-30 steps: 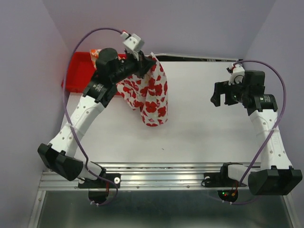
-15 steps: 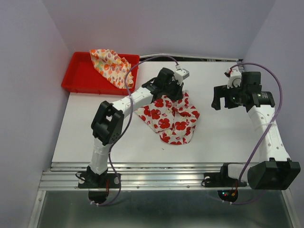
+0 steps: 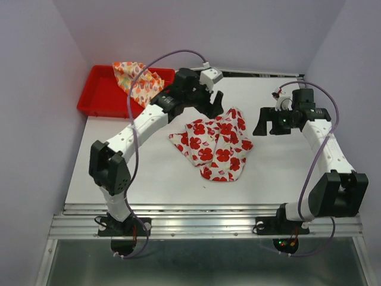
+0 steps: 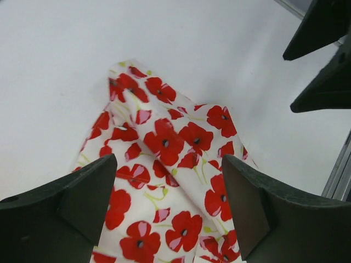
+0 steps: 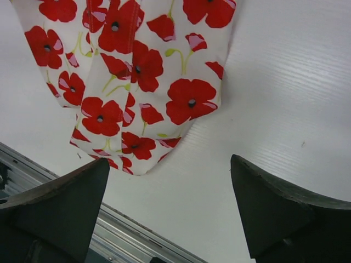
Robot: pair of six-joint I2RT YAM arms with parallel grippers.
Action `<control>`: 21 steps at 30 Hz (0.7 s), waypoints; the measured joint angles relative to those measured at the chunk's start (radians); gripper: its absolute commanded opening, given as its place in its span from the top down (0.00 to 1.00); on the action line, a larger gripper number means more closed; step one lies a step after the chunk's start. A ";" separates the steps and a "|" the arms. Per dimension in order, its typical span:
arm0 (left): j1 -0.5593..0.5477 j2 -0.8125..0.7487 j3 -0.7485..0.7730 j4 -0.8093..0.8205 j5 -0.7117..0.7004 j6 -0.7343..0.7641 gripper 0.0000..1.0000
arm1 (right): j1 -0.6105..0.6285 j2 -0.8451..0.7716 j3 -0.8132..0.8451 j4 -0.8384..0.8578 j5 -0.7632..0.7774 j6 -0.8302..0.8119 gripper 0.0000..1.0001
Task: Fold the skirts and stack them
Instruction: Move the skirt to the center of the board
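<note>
White skirt with big red flowers (image 3: pixel 215 143): it lies on the bench (image 3: pixel 149 179) a little right of the middle, rumpled, not flat. We see it bunched into overlapping folds, with one long ridge of cloth running down its middle in the left wrist view (image 4: pixel 164 142). Its near corner comes to a rough point that aims toward the rail (image 3: pixel 202 215) at the near edge.

Left fingers (image 3: pixel 213 104): spread wide and empty. They hang over the far-left edge of the flowered skirt, and from the wrist the cloth shows in the gap between the two tips.

Right fingers (image 3: pixel 266 126): also spread wide and empty. They hover just beside the skirt's right edge, apart from the cloth. From that wrist the skirt's lower corner (image 5: pixel 137 109) lies ahead on bare bench.

Cream skirt with small orange and red marks (image 3: pixel 138 80): heaped in the right end of the red tray (image 3: pixel 95 98) at the far-left corner, well apart from the flowered one.

In the way: the left arm (image 3: pixel 146 122) stretches on a slant across the left half of the bench and passes between the tray and the flowered skirt. Its purple cable (image 3: pixel 156 62) loops over the tray's right end.
</note>
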 measured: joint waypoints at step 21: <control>0.206 -0.222 -0.516 0.111 -0.024 -0.178 0.21 | 0.009 0.562 0.194 0.354 -0.102 0.387 0.10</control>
